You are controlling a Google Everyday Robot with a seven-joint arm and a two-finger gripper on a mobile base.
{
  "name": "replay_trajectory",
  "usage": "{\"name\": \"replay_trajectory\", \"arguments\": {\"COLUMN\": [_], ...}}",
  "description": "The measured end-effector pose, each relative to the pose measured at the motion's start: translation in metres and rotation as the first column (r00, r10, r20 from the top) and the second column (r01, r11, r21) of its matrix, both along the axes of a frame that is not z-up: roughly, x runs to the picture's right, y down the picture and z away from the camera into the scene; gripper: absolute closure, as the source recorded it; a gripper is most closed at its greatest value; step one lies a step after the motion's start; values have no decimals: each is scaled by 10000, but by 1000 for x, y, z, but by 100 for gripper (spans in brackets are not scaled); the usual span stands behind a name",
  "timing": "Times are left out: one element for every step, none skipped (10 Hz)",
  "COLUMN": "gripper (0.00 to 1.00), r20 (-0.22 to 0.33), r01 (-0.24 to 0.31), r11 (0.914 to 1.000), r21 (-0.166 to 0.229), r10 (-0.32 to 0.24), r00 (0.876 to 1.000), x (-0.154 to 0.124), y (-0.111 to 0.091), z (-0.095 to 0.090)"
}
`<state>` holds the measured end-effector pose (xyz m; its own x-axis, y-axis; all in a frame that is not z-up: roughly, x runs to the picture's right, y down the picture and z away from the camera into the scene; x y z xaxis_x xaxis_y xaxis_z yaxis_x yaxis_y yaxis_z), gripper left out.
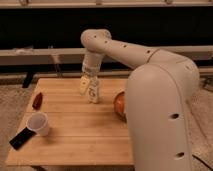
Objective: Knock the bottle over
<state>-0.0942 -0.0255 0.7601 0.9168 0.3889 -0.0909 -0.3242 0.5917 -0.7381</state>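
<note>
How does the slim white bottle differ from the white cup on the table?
The bottle is slim and bears a dark mark; the cup is wider, plain and open-topped. The bottle stands just below the gripper, toward the back of the table; the cup stands far from the gripper, near a front corner beside a dark flat object. Both are white and upright.
</note>
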Motion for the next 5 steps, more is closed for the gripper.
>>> {"name": "replay_trajectory", "arguments": {"gripper": [20, 20, 20, 20, 20], "r20": [-88, -207, -310, -363, -443], "r01": [63, 156, 226, 256, 298], "r11": [10000, 9998, 9995, 9994, 9991], "r21": [68, 149, 216, 246, 287], "r10": [-63, -152, -219, -247, -286], "r00": [9999, 9997, 9993, 9990, 9986], "x": [2, 4, 6, 6, 7], "y": [-2, -3, -5, -6, -7], "z": [4, 10, 18, 22, 27]}}
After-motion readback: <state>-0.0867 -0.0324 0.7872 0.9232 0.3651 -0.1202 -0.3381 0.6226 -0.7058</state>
